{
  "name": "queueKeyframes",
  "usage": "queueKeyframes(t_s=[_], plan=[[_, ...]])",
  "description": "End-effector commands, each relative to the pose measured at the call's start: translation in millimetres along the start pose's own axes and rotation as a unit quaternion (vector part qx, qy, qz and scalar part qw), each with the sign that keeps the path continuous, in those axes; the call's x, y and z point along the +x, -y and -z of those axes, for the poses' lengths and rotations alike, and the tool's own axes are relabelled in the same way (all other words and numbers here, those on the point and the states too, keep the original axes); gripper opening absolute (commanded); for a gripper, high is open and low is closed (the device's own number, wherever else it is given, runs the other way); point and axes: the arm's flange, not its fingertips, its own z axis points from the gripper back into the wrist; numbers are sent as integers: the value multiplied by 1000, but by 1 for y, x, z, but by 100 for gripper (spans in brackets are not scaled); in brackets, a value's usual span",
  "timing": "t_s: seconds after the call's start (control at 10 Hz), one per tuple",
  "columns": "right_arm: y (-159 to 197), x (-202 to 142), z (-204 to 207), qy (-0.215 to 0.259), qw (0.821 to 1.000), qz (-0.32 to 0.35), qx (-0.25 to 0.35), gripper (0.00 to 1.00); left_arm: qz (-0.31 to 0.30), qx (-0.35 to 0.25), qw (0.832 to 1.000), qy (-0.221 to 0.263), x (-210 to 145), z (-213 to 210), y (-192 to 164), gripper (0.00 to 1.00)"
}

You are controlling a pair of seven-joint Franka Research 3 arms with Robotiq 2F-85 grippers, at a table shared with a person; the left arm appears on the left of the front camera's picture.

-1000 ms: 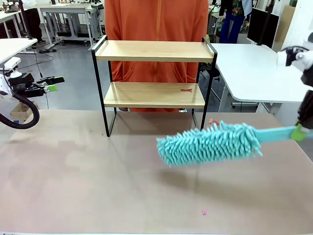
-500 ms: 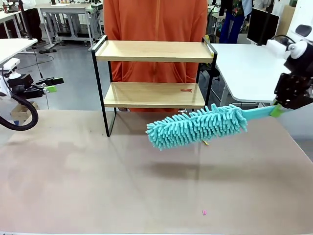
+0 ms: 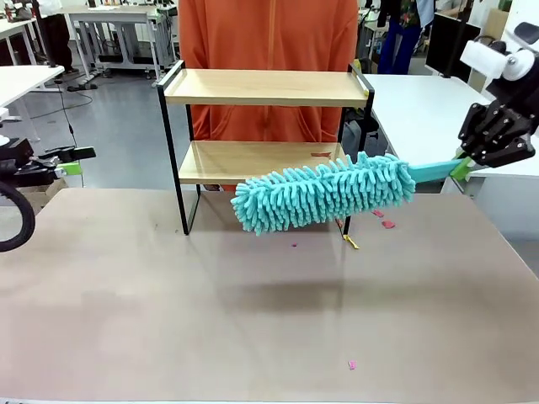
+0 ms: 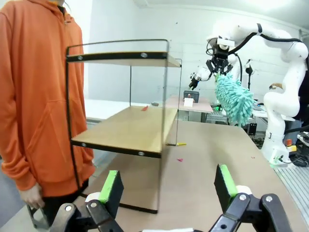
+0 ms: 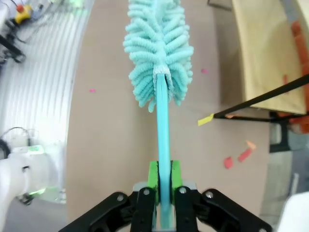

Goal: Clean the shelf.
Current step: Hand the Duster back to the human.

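Note:
The shelf (image 3: 265, 88) stands at the table's far side, two light wooden boards in a black frame; it also appears in the left wrist view (image 4: 128, 128) and at the right wrist view's upper right (image 5: 263, 53). A small red scrap (image 3: 320, 155) lies on its lower board. My right gripper (image 3: 461, 168) is shut on the handle of a teal fluffy duster (image 3: 324, 193), whose head hangs in front of the lower board's right part. The duster (image 5: 158, 48) points away from the right gripper (image 5: 164, 176). My left gripper (image 3: 74, 160) is open at the far left, and again (image 4: 166, 186), with nothing in it.
A person in an orange hoodie (image 3: 269, 34) stands behind the shelf. Small pink and yellow scraps (image 3: 350, 242) lie on the brown table (image 3: 168, 311) near the shelf's right leg, another pink scrap (image 3: 352, 365) near the front. White tables stand at the right and left.
My right gripper has carried the duster toward the shelf and to the left, at about the same height. The left gripper drifted slightly left.

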Motion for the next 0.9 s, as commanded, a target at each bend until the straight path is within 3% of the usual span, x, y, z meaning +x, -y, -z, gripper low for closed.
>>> queueKeyframes(t_s=[0.0,0.5,0.7,0.8], plan=[[19,-13,7,53,998,-24,-2,13,-1,33,999,-12,8,18,42,100],[34,-32,23,91,996,-6,2,13,-20,88,996,-27,3,52,121,100],[37,-35,23,83,996,-5,13,13,-21,88,995,-36,8,63,130,100],[29,-35,27,71,997,8,7,13,-18,78,996,-32,-4,49,119,100]])
